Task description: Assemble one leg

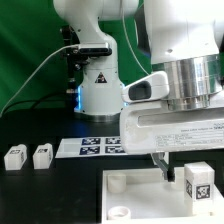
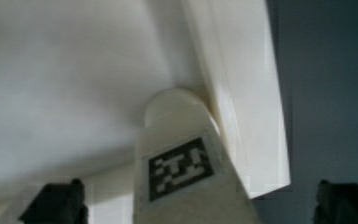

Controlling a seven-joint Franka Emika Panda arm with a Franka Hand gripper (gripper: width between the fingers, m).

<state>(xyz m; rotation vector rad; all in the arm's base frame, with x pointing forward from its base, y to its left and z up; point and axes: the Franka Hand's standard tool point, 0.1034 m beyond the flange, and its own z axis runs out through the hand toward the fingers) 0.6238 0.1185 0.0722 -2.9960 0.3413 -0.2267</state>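
A white leg (image 1: pixel 196 182) with a black-and-white tag stands on the large white tray-like piece (image 1: pixel 140 195) near its edge on the exterior view's right. My gripper (image 1: pixel 186 168) is low around it. In the wrist view the leg (image 2: pixel 179 160) lies between the two dark fingertips (image 2: pixel 51 203), with a gap on each side. My gripper (image 2: pixel 199 206) is open and does not touch the leg. The rim (image 2: pixel 229 90) of the tray-like piece runs beside the leg's rounded end.
Two more tagged legs (image 1: pixel 15 157) (image 1: pixel 41 156) lie on the black table at the exterior view's left. The marker board (image 1: pixel 100 147) lies in front of the robot's base (image 1: pixel 98 95). A round socket (image 1: pixel 118 184) shows in the tray-like piece's near corner.
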